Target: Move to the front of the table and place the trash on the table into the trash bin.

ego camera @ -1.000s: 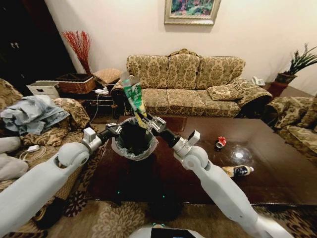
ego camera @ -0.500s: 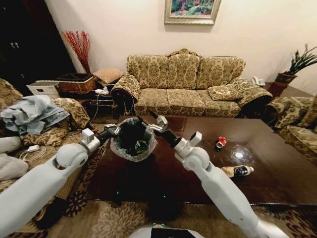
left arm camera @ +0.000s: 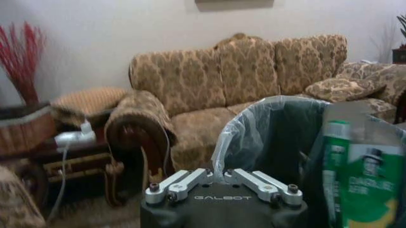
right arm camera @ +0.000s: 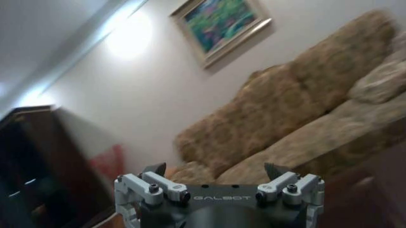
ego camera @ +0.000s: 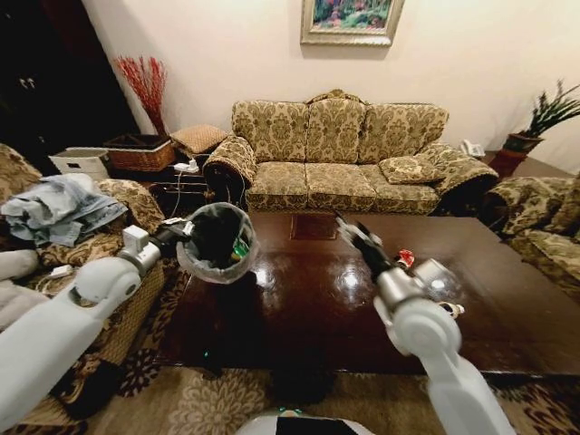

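Head view of a living room, seen from the robot standing at the near long edge of a large low bench of glossy dark brown wood.

Task progress, judged from how things lie: partly done. A green-yellow wrapper tube sits inside the small round black trash bin w/ crinkly grey plastic liner; the left wrist view shows the tube upright against the liner. Still on the bench, right side: a crushed red can, and nearer, mostly hidden behind the right arm, what looks like a tan bottle w/ whitish cap. A crushed silver can can't be made out; whether it's binned can't be told.

Left gripper, at the bench's left end, has its jaws closed on the bin's rim and liner, holding the bin tilted, mouth toward the bench. Right gripper is over the bench centre, jaws spread wide, holding nothing, pointing toward the far side.

Bench top is polished and reflective, w/ bright lamp glare and a square inlay at centre. A patterned rug lies under it.

Beyond: a gold-patterned three-seat sofa against a pale wall, a framed painting above. Far left: a woven brown basket and red branches. Far right: a potted plant. Matching armchairs flank both sides.
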You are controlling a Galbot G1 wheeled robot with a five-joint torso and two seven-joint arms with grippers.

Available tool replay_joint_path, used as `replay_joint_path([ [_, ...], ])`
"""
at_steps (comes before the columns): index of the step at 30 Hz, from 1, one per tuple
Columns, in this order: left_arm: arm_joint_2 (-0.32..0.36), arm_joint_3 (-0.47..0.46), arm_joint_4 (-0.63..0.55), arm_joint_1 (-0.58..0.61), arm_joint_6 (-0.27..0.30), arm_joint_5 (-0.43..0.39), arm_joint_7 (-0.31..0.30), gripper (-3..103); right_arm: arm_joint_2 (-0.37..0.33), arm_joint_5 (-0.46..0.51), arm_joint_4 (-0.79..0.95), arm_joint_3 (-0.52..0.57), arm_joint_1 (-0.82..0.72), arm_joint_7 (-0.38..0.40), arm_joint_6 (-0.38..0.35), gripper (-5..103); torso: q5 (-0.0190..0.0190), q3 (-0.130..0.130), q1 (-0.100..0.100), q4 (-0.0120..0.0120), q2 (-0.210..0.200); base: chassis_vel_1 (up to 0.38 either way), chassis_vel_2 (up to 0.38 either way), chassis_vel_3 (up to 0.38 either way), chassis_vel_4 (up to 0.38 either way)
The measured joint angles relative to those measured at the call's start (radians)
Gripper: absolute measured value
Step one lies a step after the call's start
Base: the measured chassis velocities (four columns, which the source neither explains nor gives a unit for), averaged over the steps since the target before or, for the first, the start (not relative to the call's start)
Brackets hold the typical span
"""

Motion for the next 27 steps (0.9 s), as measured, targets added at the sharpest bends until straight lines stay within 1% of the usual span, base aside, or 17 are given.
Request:
replay_joint_path([
  [1, 0.002, -0.006, -0.002, 0.007, -0.001, -0.006, -0.009, 3, 0.009, -0.008, 0.001, 0.024, -0.015, 0.020, 0.020, 100, 0.0002, 0.000, 0.000, 0.0002, 0.000, 0.000, 0.000, 0.000, 0.000],
  [2, -0.002, -0.011, -0.005, 0.011, -0.011, 0.006, -0.012, 3, 0.017, -0.026, -0.004, 0.039, -0.018, 0.048, 0.039, 100, 0.0008, 0.000, 0.000, 0.0004, 0.000, 0.000, 0.000, 0.000, 0.000],
  [3, -0.002, -0.011, -0.005, 0.011, -0.011, 0.006, -0.012, 3, 0.017, -0.026, -0.004, 0.039, -0.018, 0.048, 0.039, 100, 0.0008, 0.000, 0.000, 0.0004, 0.000, 0.000, 0.000, 0.000, 0.000],
  [5, -0.009, -0.016, -0.010, 0.018, -0.025, 0.033, -0.010, 3, 0.032, -0.037, -0.020, 0.060, -0.022, 0.082, 0.055, 100, 0.0001, 0.000, 0.000, 0.0007, 0.000, 0.000, 0.000, 0.000, 0.000],
  [6, -0.015, -0.022, -0.021, 0.028, -0.032, 0.048, -0.009, 3, 0.044, -0.034, -0.027, 0.080, -0.032, 0.110, 0.050, 100, 0.0001, 0.000, 0.000, 0.0006, 0.000, 0.000, 0.000, 0.000, 0.000],
  [8, -0.022, -0.025, -0.029, 0.035, -0.033, 0.056, -0.008, 3, 0.055, -0.033, -0.027, 0.088, -0.052, 0.125, 0.047, 100, 0.0001, 0.000, 0.000, 0.0008, 0.000, 0.000, 0.000, 0.000, 0.000],
  [9, -0.030, -0.026, -0.036, 0.040, -0.033, 0.068, -0.006, 3, 0.068, -0.047, -0.026, 0.089, -0.081, 0.127, 0.047, 100, 0.0002, 0.000, 0.000, 0.0007, 0.000, 0.000, 0.000, 0.000, 0.000],
  [11, -0.044, -0.030, -0.044, 0.045, -0.035, 0.087, -0.005, 3, 0.096, -0.101, -0.032, 0.106, -0.126, 0.103, 0.051, 100, 0.0001, 0.000, 0.000, 0.0004, 0.000, 0.000, 0.000, 0.000, 0.000],
  [12, -0.044, -0.030, -0.044, 0.045, -0.035, 0.087, -0.005, 3, 0.096, -0.101, -0.032, 0.106, -0.126, 0.103, 0.051, 100, 0.0001, 0.000, 0.000, 0.0004, 0.000, 0.000, 0.000, 0.000, 0.000],
  [13, -0.049, -0.033, -0.048, 0.048, -0.036, 0.092, -0.005, 3, 0.115, -0.126, -0.048, 0.130, -0.139, 0.089, 0.057, 100, 0.0003, 0.000, 0.000, 0.0004, 0.000, 0.000, 0.000, 0.000, 0.000],
  [14, -0.056, -0.042, -0.053, 0.056, -0.039, 0.100, -0.001, 3, 0.143, -0.127, -0.073, 0.184, -0.155, 0.084, 0.064, 100, 0.0008, 0.000, 0.000, 0.0005, 0.000, 0.000, 0.000, 0.000, 0.000],
  [15, -0.056, -0.042, -0.053, 0.056, -0.039, 0.100, -0.001, 3, 0.143, -0.127, -0.073, 0.184, -0.155, 0.084, 0.064, 100, 0.0008, 0.000, 0.000, 0.0005, 0.000, 0.000, 0.000, 0.000, 0.000],
  [16, -0.060, -0.048, -0.053, 0.062, -0.043, 0.104, 0.002, 3, 0.153, -0.101, -0.074, 0.219, -0.165, 0.087, 0.063, 100, 0.0007, 0.000, 0.000, 0.0005, 0.000, 0.000, 0.000, 0.000, 0.000],
  [17, -0.067, -0.054, -0.051, 0.069, -0.051, 0.112, 0.006, 3, 0.159, -0.037, -0.060, 0.273, -0.195, 0.094, 0.054, 100, 0.0005, 0.000, 0.000, 0.0005, 0.000, 0.000, 0.000, 0.000, 0.000],
  [18, -0.073, -0.054, -0.049, 0.071, -0.055, 0.117, 0.010, 3, 0.158, -0.014, -0.049, 0.293, -0.215, 0.093, 0.053, 100, 0.0002, 0.000, 0.000, 0.0006, 0.000, 0.000, 0.000, 0.000, 0.000],
  [24, -0.100, -0.034, -0.041, 0.063, -0.064, 0.133, 0.016, 3, 0.152, 0.003, -0.019, 0.319, -0.260, 0.080, 0.055, 100, 0.0000, 0.000, 0.000, 0.0004, 0.000, 0.000, 0.000, 0.000, 0.000],
  [27, -0.111, -0.027, -0.036, 0.055, -0.074, 0.136, 0.019, 3, 0.169, 0.003, -0.005, 0.326, -0.245, 0.084, 0.047, 100, 0.0001, 0.000, 0.000, 0.0004, 0.000, 0.000, 0.000, 0.000, 0.000],
])
